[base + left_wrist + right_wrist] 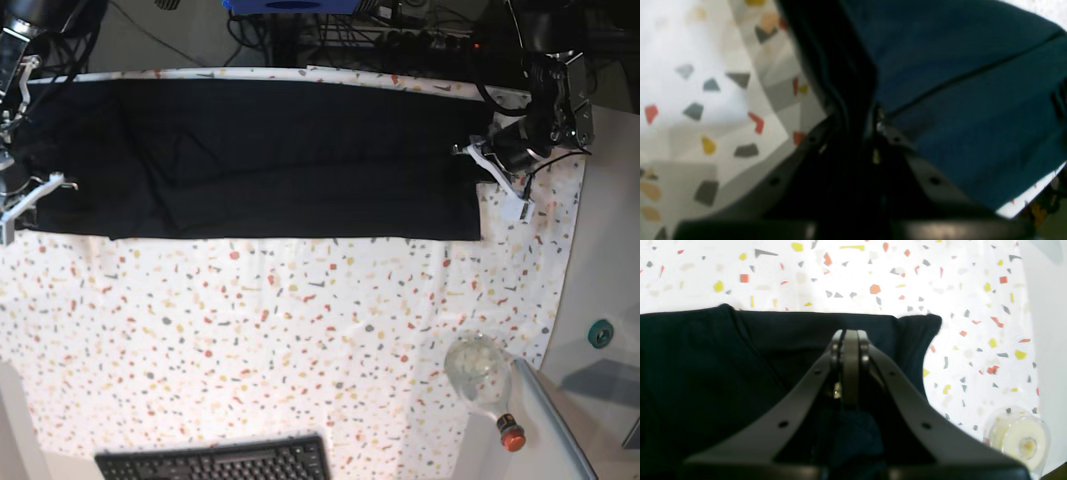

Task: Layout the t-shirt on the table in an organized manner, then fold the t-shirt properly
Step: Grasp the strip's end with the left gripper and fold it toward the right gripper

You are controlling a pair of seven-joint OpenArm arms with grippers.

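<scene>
T-shirt (270, 155) lying as a band across the upper worktop (300, 330).
Soft, limp cloth; grip hems. Left end effector (857, 123) is pinching cloth; right end effector (850, 340) is closed, empty.

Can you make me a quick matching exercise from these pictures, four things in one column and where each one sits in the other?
1. t-shirt
2. keyboard
3. bottle
4. left gripper

A. bottom edge of the base view
B. at the shirt's right end
C. lying near the table's lower right corner
D. spread across the far side

Pairs: 1-D, 2-A, 3-C, 4-B
</scene>
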